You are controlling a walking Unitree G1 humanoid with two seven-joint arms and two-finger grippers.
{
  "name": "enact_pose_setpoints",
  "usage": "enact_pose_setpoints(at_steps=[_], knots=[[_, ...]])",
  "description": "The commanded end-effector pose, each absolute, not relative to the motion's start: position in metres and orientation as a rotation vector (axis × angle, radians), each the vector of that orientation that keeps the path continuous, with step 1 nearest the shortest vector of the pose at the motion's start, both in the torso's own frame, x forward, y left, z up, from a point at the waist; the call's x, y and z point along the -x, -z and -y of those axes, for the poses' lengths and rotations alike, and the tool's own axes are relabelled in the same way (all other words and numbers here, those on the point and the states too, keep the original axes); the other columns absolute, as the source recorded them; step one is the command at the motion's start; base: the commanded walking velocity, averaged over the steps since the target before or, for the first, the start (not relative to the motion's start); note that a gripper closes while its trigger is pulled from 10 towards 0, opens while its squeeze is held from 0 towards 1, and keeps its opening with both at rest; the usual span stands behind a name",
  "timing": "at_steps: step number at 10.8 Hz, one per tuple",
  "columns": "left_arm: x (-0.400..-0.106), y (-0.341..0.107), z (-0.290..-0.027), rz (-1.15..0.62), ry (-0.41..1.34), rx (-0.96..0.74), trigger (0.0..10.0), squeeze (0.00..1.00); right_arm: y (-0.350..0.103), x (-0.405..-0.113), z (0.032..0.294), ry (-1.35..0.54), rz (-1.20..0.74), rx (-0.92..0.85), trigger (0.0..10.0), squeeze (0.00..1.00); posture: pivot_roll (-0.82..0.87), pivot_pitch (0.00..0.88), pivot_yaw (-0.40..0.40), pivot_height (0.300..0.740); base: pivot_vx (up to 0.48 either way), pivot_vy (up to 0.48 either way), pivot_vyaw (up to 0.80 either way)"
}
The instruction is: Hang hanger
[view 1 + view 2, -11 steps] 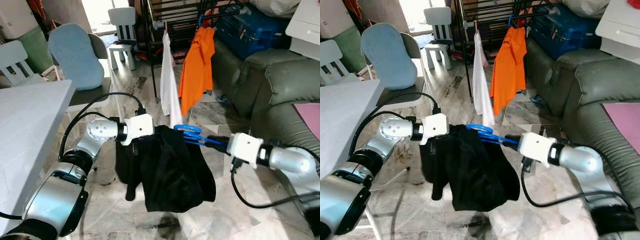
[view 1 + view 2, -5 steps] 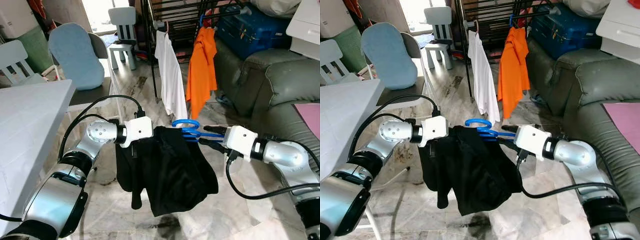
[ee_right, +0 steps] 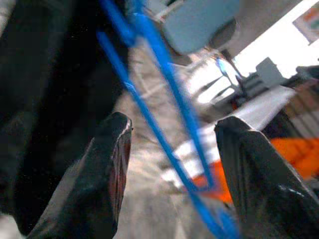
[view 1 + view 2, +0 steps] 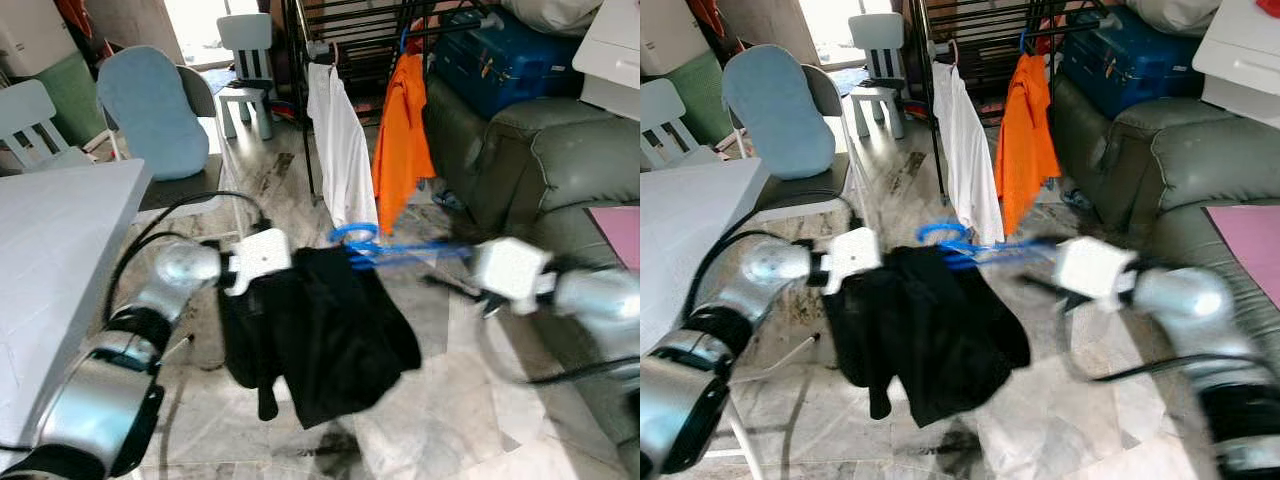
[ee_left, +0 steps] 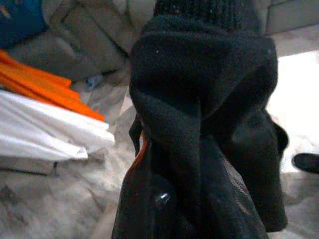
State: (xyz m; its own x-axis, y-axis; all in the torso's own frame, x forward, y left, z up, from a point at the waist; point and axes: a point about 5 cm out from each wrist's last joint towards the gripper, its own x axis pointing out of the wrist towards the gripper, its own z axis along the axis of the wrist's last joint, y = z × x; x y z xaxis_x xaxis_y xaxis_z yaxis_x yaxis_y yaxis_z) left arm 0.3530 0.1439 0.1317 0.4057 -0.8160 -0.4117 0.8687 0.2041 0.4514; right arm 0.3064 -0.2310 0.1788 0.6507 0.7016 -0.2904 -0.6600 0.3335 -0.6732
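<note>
A black garment (image 4: 330,340) hangs in a bunch from my left gripper (image 4: 295,262), which is shut on its top; the cloth hides the fingers. A blue hanger (image 4: 400,250) sticks out of the garment toward my right arm, its hook (image 4: 355,236) near the garment's top. My right gripper (image 3: 174,164) is open, and the hanger's blue wire runs between its spread fingers (image 3: 112,164) without being pinched. The right arm is blurred. Ahead stands a black clothes rack (image 4: 340,20) with a white shirt (image 4: 340,150) and an orange shirt (image 4: 400,130).
A green-grey sofa (image 4: 540,160) runs along the right, with a blue suitcase (image 4: 500,55) behind it. A white table (image 4: 50,250) is at my left, and a chair with a blue cushion (image 4: 150,110) is beyond it. Marble floor lies between me and the rack.
My right gripper has opened and moved slightly to the right, with the hanger's wire still between its fingers. The hanger and garment have shifted slightly left and up with the left gripper.
</note>
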Motion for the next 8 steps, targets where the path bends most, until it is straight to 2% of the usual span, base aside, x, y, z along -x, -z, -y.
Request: enact_pose_setpoints(at_steps=[1, 2, 3, 4, 5, 6, 8], knots=[[-0.354, -0.131, -0.156, -0.100, 1.120, -0.674, 0.0, 0.00, -0.198, -0.313, 0.236, -0.819, 0.124, 0.866, 10.0, 1.00, -0.24, 0.000, 0.109, 0.740, 0.000, 0.000, 0.00], [-0.353, -0.128, -0.161, -0.107, 1.082, -0.646, 0.0, 0.00, -0.211, -0.319, 0.240, -0.720, 0.185, 0.835, 10.0, 1.00, -0.24, 0.000, 0.109, 0.740, 0.000, 0.000, 0.00], [-0.356, -0.129, -0.167, -0.091, 0.990, -0.570, 0.0, 0.00, -0.208, -0.315, 0.235, -0.721, 0.198, 0.685, 10.0, 1.00, -0.23, 0.000, 0.106, 0.740, 0.000, 0.000, 0.00], [-0.358, -0.132, -0.168, -0.073, 0.954, -0.511, 0.0, 0.00, -0.199, -0.312, 0.231, -0.742, 0.179, 0.616, 10.0, 1.00, -0.23, 0.000, 0.104, 0.740, 0.000, 0.000, 0.00], [-0.362, -0.138, -0.163, -0.041, 0.926, -0.433, 0.0, 0.00, -0.192, -0.310, 0.228, -0.741, 0.175, 0.515, 10.0, 1.00, -0.21, 0.000, 0.101, 0.740, 0.000, 0.000, 0.00], [-0.368, -0.146, -0.158, -0.003, 0.874, -0.299, 0.0, 0.00, -0.192, -0.314, 0.223, -0.713, 0.193, 0.339, 10.0, 1.00, -0.22, 0.000, 0.107, 0.740, 0.000, 0.000, 0.00], [-0.369, -0.158, -0.147, 0.066, 0.939, -0.191, 0.0, 0.00, -0.175, -0.318, 0.222, -0.663, 0.122, 0.338, 10.0, 1.00, -0.22, 0.000, 0.108, 0.740, 0.000, 0.000, 0.00]])
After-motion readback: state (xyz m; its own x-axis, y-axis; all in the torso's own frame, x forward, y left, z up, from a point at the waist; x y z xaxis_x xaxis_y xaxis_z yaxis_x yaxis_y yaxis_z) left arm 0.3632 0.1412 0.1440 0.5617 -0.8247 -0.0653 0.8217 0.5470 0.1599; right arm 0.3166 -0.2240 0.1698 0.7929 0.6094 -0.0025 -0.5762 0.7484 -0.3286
